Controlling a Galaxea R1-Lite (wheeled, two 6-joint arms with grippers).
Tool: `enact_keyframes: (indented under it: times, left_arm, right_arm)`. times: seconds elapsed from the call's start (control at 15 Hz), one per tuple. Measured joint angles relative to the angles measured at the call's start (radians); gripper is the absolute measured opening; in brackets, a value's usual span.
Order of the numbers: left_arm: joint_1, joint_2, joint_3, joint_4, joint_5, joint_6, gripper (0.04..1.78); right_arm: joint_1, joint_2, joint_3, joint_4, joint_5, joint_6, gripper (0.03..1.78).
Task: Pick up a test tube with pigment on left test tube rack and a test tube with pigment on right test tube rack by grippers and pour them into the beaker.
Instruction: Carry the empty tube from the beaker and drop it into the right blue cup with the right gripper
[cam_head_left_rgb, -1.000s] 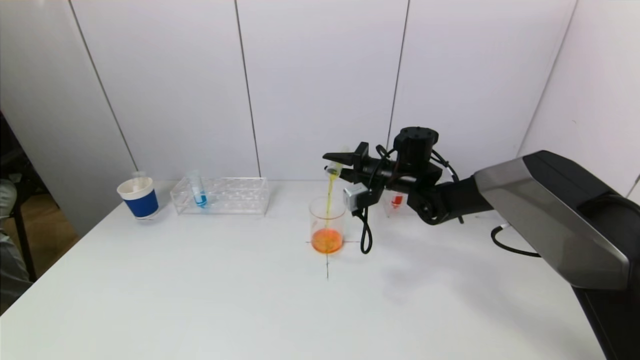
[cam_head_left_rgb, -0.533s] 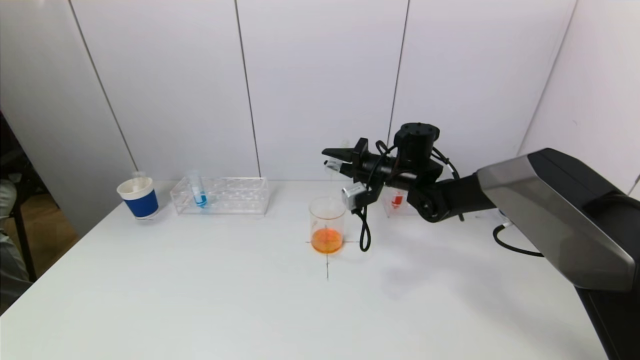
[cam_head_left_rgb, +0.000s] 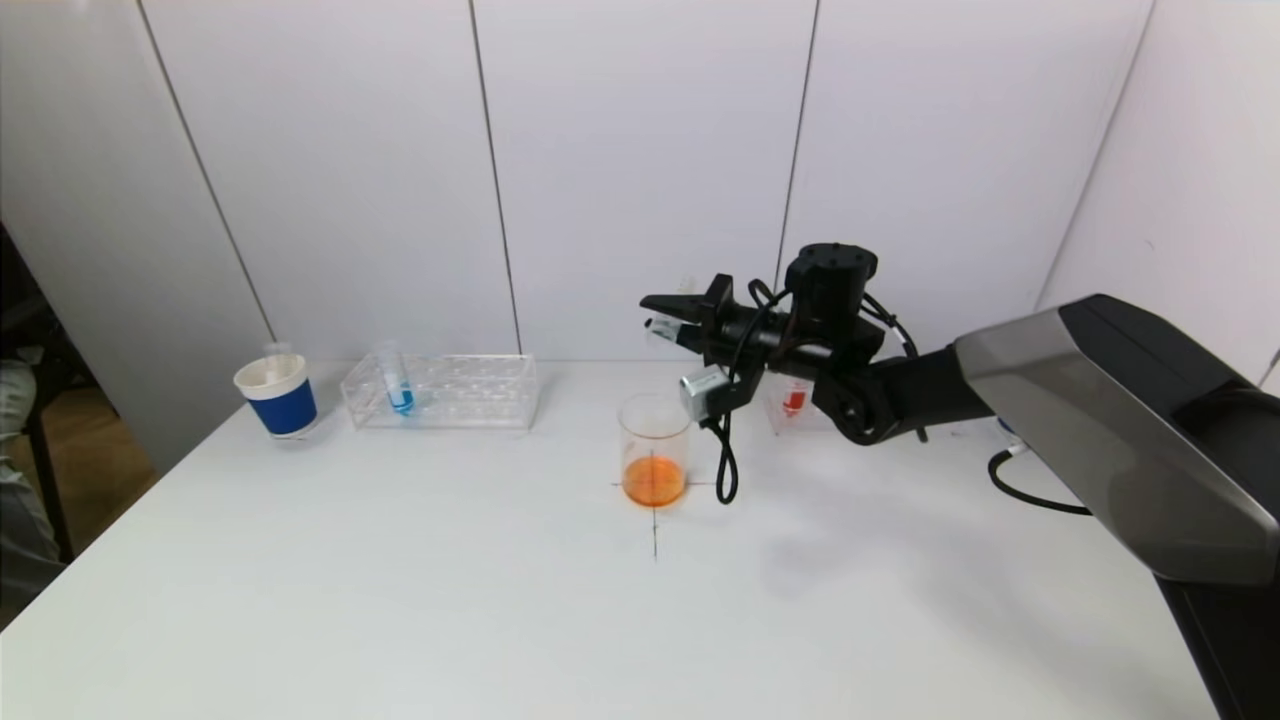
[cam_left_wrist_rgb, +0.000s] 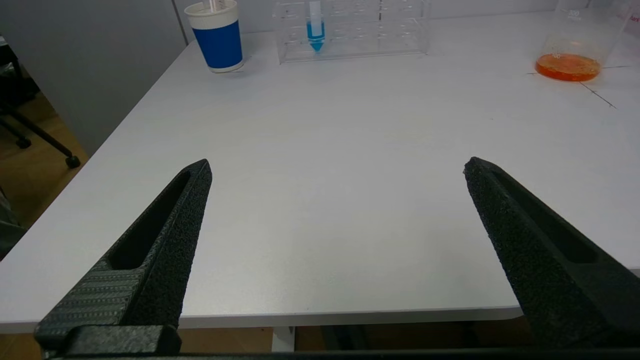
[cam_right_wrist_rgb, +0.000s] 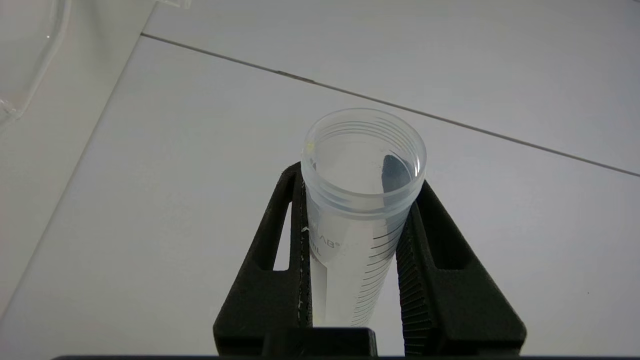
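Your right tool (cam_head_left_rgb: 668, 318) is clamped on an emptied test tube (cam_right_wrist_rgb: 357, 200), held steeply tipped, mouth down, above and slightly behind the beaker (cam_head_left_rgb: 655, 450); no liquid is visible inside the tube. The beaker stands on the tabletop (cam_head_left_rgb: 450, 580) at a drawn cross mark, holding a shallow orange layer. Your left tool (cam_left_wrist_rgb: 337, 167) is held up at the near tabletop edge, fingers spread wide, gripping nothing. The left rack (cam_head_left_rgb: 442, 391) holds a blue-pigment tube (cam_head_left_rgb: 397, 381). A red-pigment tube (cam_head_left_rgb: 794, 400) shows behind the right arm; its rack is probably there, mostly hidden. A blue-banded paper cup (cam_head_left_rgb: 277, 395) sits just beside the left rack.
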Motion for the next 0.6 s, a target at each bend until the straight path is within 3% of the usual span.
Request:
enact_keyframes:
  times: [0.6]
  left_arm:
    - [0.0,0.0,0.0,0.0,0.0,0.0,1.76]
  right_arm:
    - [-0.006,-0.014,0.022,0.002,0.004,0.062,0.54]
